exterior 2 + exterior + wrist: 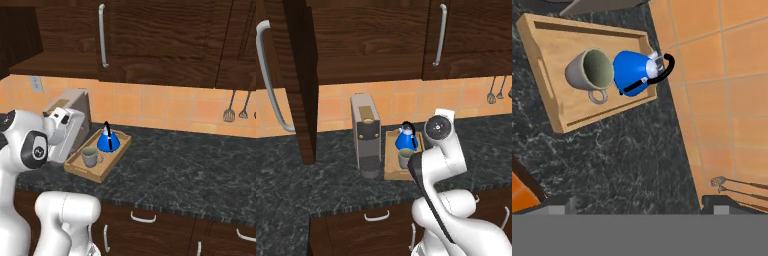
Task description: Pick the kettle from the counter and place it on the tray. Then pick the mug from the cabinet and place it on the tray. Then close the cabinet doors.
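The light wooden tray (559,107) lies on the dark speckled counter (627,165) against the orange tiled wall. On it the blue kettle (632,72) with its dark handle stands right beside the grey-beige mug (587,70). Both base views show the tray (391,172) (102,170), kettle (405,141) (107,142) and mug (404,159) (90,156). My gripper (639,206) hovers open and empty above the counter, apart from the tray. One cabinet door (301,75) stands open, edge-on, with its bar handle (268,75). Whether the other door is open I cannot tell.
A grey coffee machine (366,135) stands left of the tray, close to it. Kitchen utensils (230,112) hang on the tiled wall to the right. Drawers with small handles (376,216) run below the counter. A neighbouring wall cabinet with a bar handle (102,35) hangs above.
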Motion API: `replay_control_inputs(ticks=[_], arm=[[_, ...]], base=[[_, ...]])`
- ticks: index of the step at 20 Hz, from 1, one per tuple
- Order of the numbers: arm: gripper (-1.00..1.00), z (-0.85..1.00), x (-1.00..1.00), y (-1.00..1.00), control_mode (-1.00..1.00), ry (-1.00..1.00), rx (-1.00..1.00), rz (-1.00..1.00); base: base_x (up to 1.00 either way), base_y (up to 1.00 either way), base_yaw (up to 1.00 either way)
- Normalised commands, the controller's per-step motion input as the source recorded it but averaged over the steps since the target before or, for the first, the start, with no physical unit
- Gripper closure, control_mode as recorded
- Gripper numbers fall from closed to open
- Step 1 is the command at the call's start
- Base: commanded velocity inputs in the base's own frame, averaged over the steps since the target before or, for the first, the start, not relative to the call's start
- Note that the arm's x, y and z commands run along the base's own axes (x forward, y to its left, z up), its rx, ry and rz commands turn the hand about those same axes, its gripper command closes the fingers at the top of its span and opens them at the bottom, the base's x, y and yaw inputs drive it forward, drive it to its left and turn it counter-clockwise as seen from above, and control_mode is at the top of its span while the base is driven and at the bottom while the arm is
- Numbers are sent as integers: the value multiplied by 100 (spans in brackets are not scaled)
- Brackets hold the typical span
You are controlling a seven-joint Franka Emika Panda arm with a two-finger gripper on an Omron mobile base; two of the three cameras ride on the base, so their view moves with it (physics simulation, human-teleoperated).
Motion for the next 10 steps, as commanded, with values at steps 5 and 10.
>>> replay_control_inputs(ticks=[5,10], arm=[[-100,-10,5,-4,-100,-8,0,-1],[-100,-17,0,-6,-100,-7,0,0]], base=[[0,0,0],[0,0,0]])
